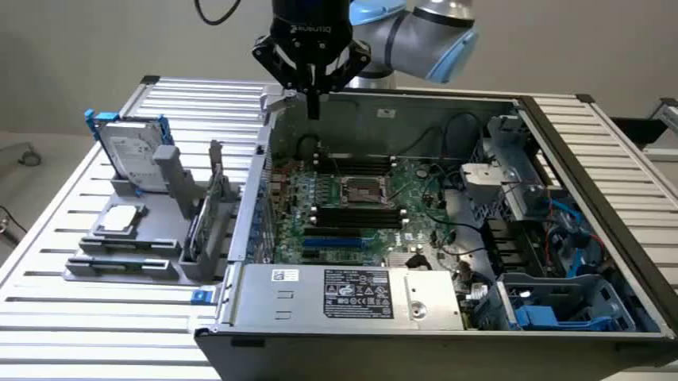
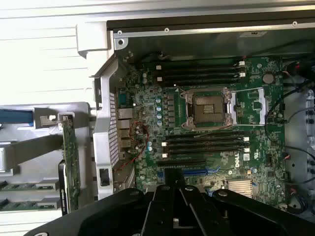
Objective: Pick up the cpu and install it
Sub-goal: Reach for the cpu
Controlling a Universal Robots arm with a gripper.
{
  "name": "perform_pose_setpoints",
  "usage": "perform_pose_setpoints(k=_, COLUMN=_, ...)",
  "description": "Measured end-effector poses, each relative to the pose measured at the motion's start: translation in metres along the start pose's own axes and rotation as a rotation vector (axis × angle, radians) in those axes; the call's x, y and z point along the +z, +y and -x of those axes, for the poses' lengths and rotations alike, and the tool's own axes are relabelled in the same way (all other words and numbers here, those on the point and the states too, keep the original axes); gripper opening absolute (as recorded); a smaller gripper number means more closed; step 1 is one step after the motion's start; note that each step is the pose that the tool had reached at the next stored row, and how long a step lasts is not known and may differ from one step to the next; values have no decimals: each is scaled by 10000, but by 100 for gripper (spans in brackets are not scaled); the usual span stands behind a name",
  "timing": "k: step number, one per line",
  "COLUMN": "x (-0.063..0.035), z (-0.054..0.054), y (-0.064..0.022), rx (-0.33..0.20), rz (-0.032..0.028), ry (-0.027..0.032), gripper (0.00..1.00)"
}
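1. The end effector (image 1: 313,107) hangs closed and empty over the computer case (image 1: 424,107).
2. The cpu (image 1: 121,217) lies flat on the grey holder (image 1: 127,268), at the exterior view's left, outside the case.
3. Probably light, stiff, delicate: pinch opposite edges.

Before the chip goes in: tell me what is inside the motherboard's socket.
The socket holds no chip: its dark contact field lies bare inside the metal frame. Nothing covers it. The cpu lies on the grey rack outside.
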State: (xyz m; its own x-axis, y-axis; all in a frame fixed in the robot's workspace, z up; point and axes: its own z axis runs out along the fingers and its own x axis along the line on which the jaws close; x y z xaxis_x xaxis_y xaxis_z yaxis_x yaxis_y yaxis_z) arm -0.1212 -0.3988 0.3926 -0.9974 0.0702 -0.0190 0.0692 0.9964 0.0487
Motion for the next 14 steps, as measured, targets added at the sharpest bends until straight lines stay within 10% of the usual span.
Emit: perform_pose_setpoints(k=14, x=1, z=-131, y=23, rx=1, rz=-3, ry=1, gripper=11)
